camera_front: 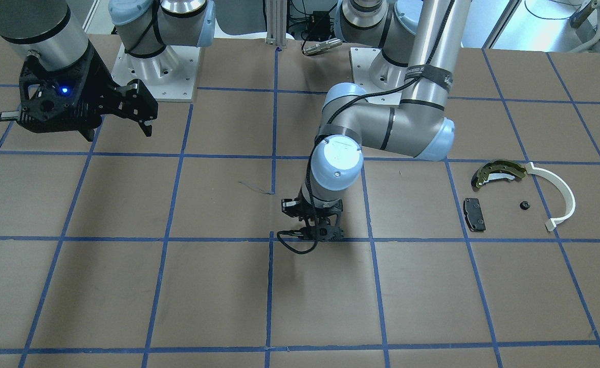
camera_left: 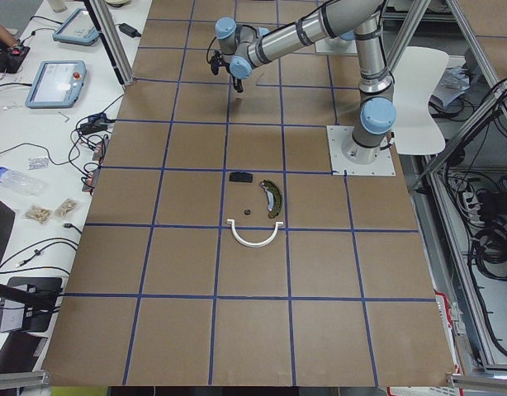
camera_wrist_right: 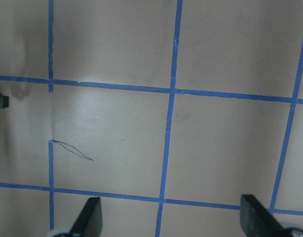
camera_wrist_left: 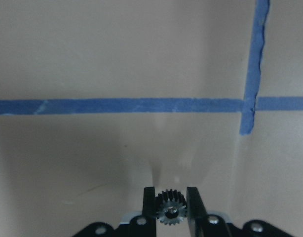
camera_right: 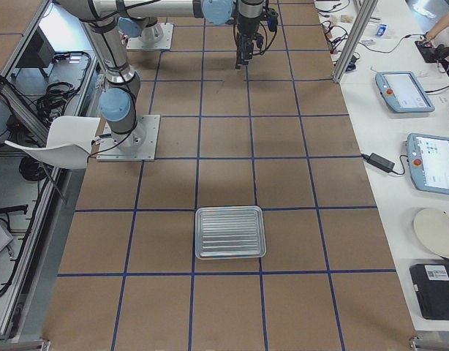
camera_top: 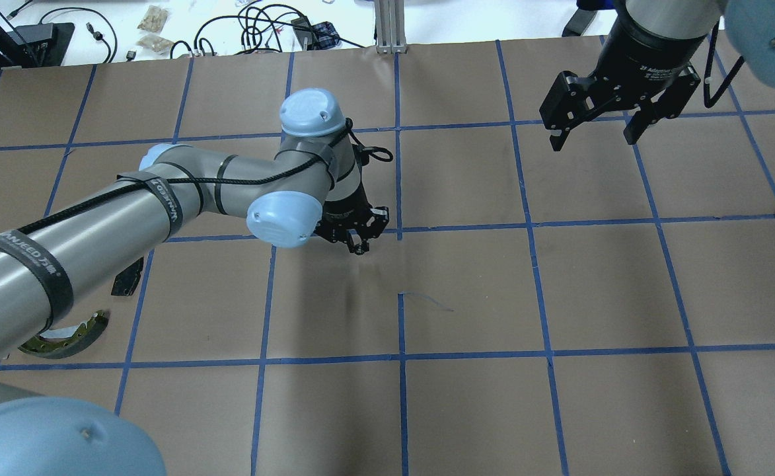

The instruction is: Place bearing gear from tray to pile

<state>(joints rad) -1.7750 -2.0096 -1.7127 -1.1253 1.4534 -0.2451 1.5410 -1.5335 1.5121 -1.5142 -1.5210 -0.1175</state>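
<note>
Brown paper ruled into squares by blue tape covers the table (camera_front: 177, 306). My left gripper (camera_wrist_left: 171, 195) hangs low over its middle, near a tape crossing. On the left wrist feed the jaws are pinched on the bearing gear (camera_wrist_left: 171, 211), and its teeth show between the two fingers just above the paper. The right gripper (camera_top: 593, 139) hovers spread wide with nothing between its fingers, on the tray's side. The tray (camera_right: 230, 232) lies well apart from the gear, at the robot's right end. The pile sits at the other end: brake shoe (camera_front: 499, 171), brake pad (camera_front: 474, 213), white half-ring (camera_front: 560, 197), and a small dark round part (camera_front: 524, 205) between them.

I read the step in hand as the carry to the pile. The gear is small and held by its toothed rim, so I'd keep the squeeze firm and the travel smooth to stop it pivoting. I'd aim for the bare paper beside the small dark part, clear of the pad and the half-ring. I'd lower until the gear nearly touches before I release, because a round part let go from height may roll. From overhead the left forearm covers much of the pile, so I'd steer by the front-facing camera.
</note>
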